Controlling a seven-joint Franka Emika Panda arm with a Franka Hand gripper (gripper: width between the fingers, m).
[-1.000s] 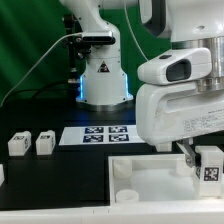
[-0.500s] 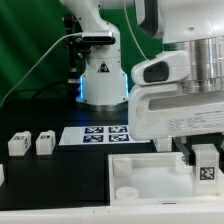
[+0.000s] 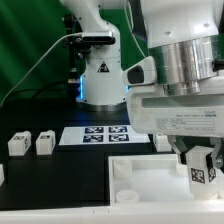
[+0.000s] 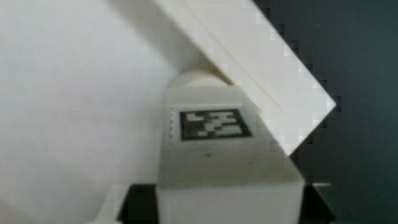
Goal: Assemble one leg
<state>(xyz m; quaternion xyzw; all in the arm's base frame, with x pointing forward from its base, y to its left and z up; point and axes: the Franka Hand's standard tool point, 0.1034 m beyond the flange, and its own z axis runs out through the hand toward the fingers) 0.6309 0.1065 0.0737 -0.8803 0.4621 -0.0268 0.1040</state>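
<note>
My gripper (image 3: 201,168) is shut on a leg (image 3: 202,172), a small white block with a black-and-white tag. It holds the leg over the right part of the large white tray-like piece (image 3: 140,180), close to its surface. In the wrist view the held leg (image 4: 221,150) fills the middle, its tag facing the camera, with the tray's raised rim (image 4: 249,60) running diagonally past its tip. Dark fingers (image 4: 139,205) flank the leg on both sides. Two more legs (image 3: 18,144) (image 3: 45,144) stand at the exterior view's left.
The marker board (image 3: 95,134) lies in front of the arm's base (image 3: 103,85). Another white block (image 3: 163,145) shows just behind the gripper. A round corner socket (image 3: 122,170) sits at the tray's left corner. A cable runs along the back left.
The gripper has moved toward the exterior view's left with the leg. The wrist has turned, showing its round grey flange.
</note>
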